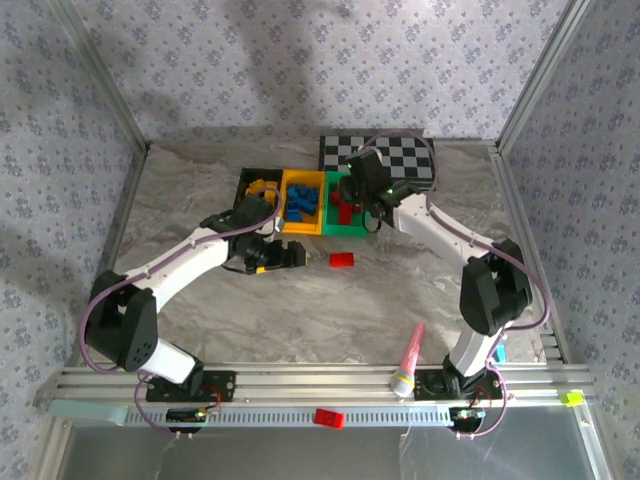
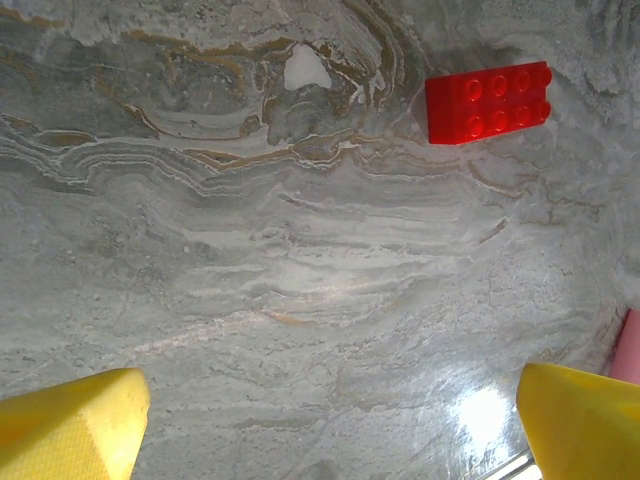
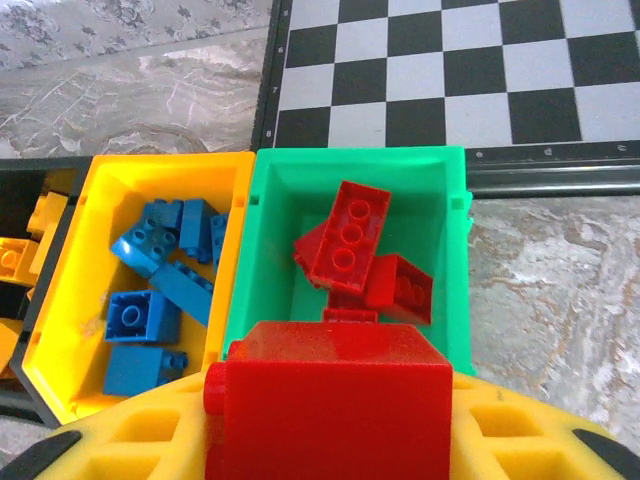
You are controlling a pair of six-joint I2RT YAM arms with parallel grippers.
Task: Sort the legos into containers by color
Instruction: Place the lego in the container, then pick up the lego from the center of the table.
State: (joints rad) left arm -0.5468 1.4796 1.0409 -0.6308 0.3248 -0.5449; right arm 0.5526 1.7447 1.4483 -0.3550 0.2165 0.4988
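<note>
Right pincer (image 1: 368, 190) is closed on a red brick (image 3: 330, 400), a glossy hard plastic block clamped between matte yellow pads (image 3: 140, 440), low in the wrist view at the near rim of the green bin (image 3: 360, 154). Judged step: release. To do it well, carry the brick toward the bin's middle before opening, because here it could tip over the near wall or into the yellow bin (image 3: 150, 165) just beside. The green bin holds red studded bricks lying askew, and the yellow bin holds blue bricks (image 3: 135, 315). Left pincer (image 2: 325, 425) is wide open and empty over the veined grey worktop (image 2: 250, 250). A loose red brick (image 2: 488, 102), flat with eight studs, lies at upper right, apart from the bins.
</note>
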